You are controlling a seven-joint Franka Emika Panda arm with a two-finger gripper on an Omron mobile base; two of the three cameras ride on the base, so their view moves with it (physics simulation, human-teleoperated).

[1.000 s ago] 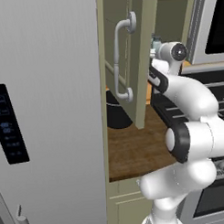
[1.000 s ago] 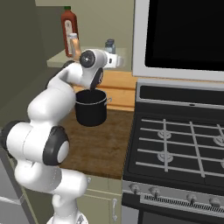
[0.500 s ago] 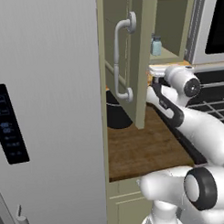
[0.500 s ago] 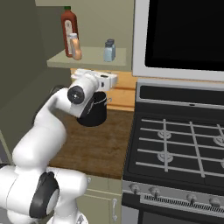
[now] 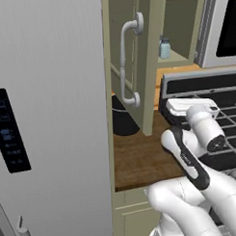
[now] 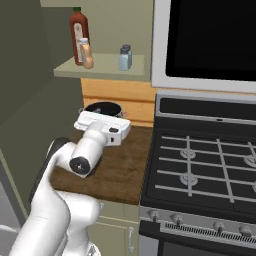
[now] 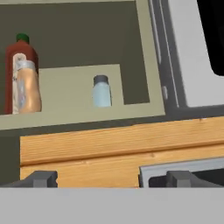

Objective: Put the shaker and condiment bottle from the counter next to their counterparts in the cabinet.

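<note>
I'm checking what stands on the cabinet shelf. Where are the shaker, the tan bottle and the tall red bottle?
shaker [image 7: 101, 94]: hand view, middle of its pale blue body.
tan bottle [image 7: 29, 89]: hand view, its orange-tan body.
tall red bottle [image 6: 78, 30]: right base view, upper red body behind the tan bottle.

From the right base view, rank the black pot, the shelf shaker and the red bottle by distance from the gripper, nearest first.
1. Black pot: on the counter, just behind the open gripper.
2. Shaker: up on the cabinet shelf, right side.
3. Red bottle: at the shelf's back left, behind the tan-orange condiment bottle; it looks farthest, though the gap to the shaker is modest.
</note>
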